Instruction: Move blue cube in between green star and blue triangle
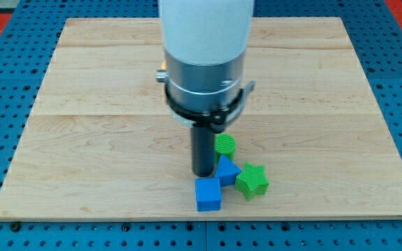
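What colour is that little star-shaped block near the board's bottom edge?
Green. The star block shows clearly in the camera view, beside the blue triangle.

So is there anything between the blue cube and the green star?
The blue triangle sits partly between them in the camera view. The blue cube and green star have only a thin gap between them; the blue triangle's lower part fills the top of that gap.
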Controlling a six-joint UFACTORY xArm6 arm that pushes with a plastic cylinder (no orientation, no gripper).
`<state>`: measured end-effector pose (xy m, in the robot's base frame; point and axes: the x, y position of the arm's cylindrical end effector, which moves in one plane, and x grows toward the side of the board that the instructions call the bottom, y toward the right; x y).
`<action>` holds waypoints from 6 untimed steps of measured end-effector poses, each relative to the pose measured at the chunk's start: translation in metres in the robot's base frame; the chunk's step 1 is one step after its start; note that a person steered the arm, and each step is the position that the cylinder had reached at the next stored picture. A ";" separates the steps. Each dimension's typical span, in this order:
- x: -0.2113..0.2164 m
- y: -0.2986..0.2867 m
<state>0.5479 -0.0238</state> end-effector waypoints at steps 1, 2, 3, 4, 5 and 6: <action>0.017 -0.069; 0.071 -0.049; 0.069 -0.033; 0.060 0.007; 0.061 0.034; 0.061 0.043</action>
